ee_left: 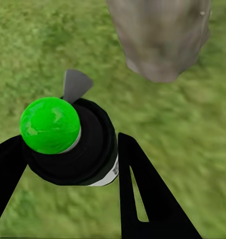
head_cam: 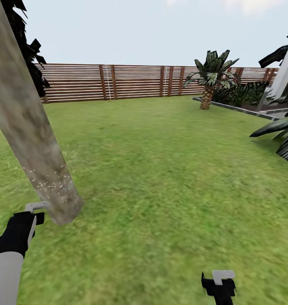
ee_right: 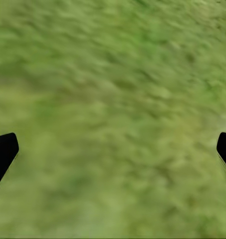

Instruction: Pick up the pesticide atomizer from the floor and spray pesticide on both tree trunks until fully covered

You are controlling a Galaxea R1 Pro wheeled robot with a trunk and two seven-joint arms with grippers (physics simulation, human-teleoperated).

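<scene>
Head camera faces forward and down across the floor (head_cam: 160,178) toward the fence (head_cam: 118,82); both wrist cameras view grass closely, left sharing the tree trunk (ee_left: 162,40).

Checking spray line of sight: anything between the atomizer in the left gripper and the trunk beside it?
Nothing visible. The left gripper holds the atomizer between its fingers, and past it lies only grass up to the base of the tree trunk. In the head view white specks already dot the lower trunk.

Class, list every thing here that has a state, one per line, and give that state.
Pesticide atomizer: held in the left hand, nozzle toward the trunk.
Left hand: shut on the atomizer.
Right hand: open, empty, above grass.
Tree trunk: speckled with white droplets low down.
</scene>
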